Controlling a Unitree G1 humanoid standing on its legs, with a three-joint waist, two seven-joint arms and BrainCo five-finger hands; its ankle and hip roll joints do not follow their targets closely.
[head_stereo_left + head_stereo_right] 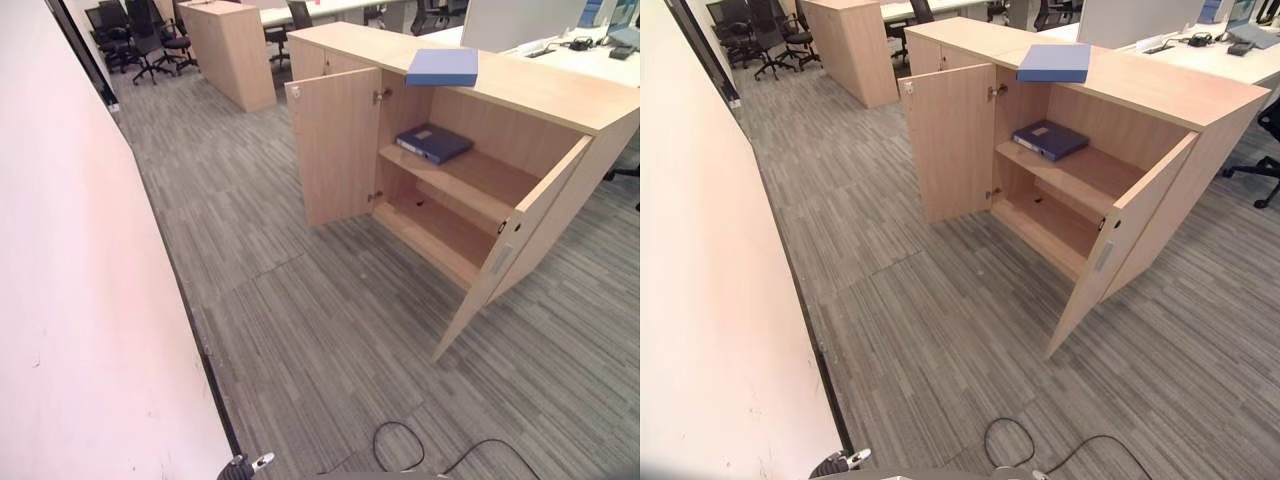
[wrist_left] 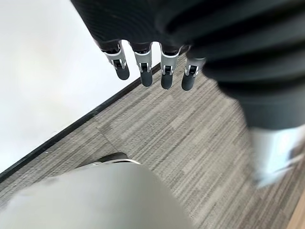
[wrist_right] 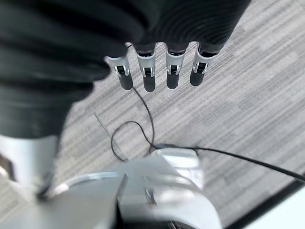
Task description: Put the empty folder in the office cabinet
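Note:
A light blue folder [image 1: 442, 67] lies flat on top of the wooden office cabinet [image 1: 540, 95], near its front edge. Both cabinet doors stand wide open, the left door [image 1: 335, 145] and the right door [image 1: 510, 250]. On the upper shelf inside lies a dark blue binder [image 1: 433, 142]; the lower shelf [image 1: 440, 235] is bare. My left hand [image 2: 145, 71] hangs over the carpet by the wall, fingers straight, holding nothing. My right hand [image 3: 148, 76] hangs over the carpet too, fingers straight and empty. Both hands are far from the cabinet.
A white wall [image 1: 60, 300] runs along the left. A second wooden cabinet [image 1: 230, 50] and black office chairs [image 1: 140, 40] stand at the back left. A white desk [image 1: 590, 55] with devices sits behind the cabinet. Grey carpet [image 1: 300, 320] stretches between me and the cabinet.

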